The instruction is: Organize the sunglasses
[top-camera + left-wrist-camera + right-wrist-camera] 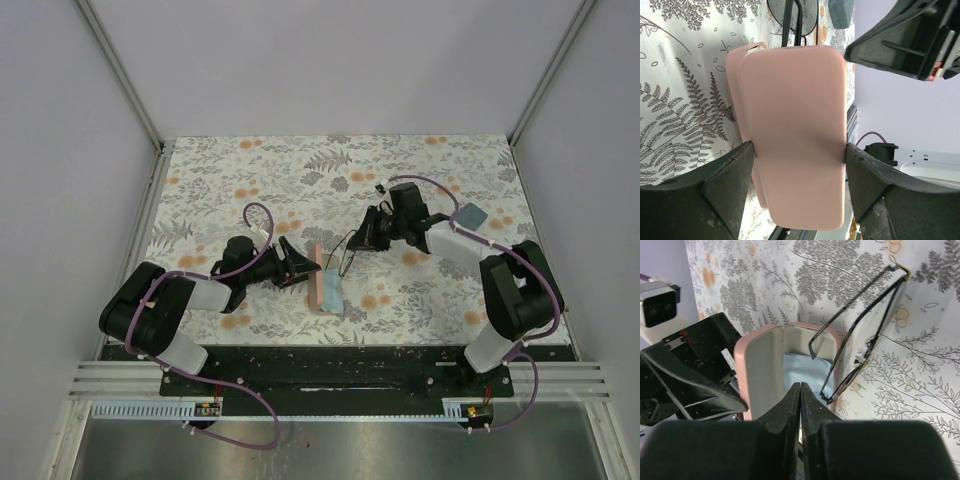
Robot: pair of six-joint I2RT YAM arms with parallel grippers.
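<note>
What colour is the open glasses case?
It's a pale pink hard oblong glasses case, clearest in the left wrist view.

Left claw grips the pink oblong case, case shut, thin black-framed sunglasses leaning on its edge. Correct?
One error: the pink oblong case is open, not shut. The right wrist view shows its pale inner lining and a light blue cloth lying inside. The rest is right: the left claw grips the case, and the thin black-framed sunglasses lean on its edge.
</note>
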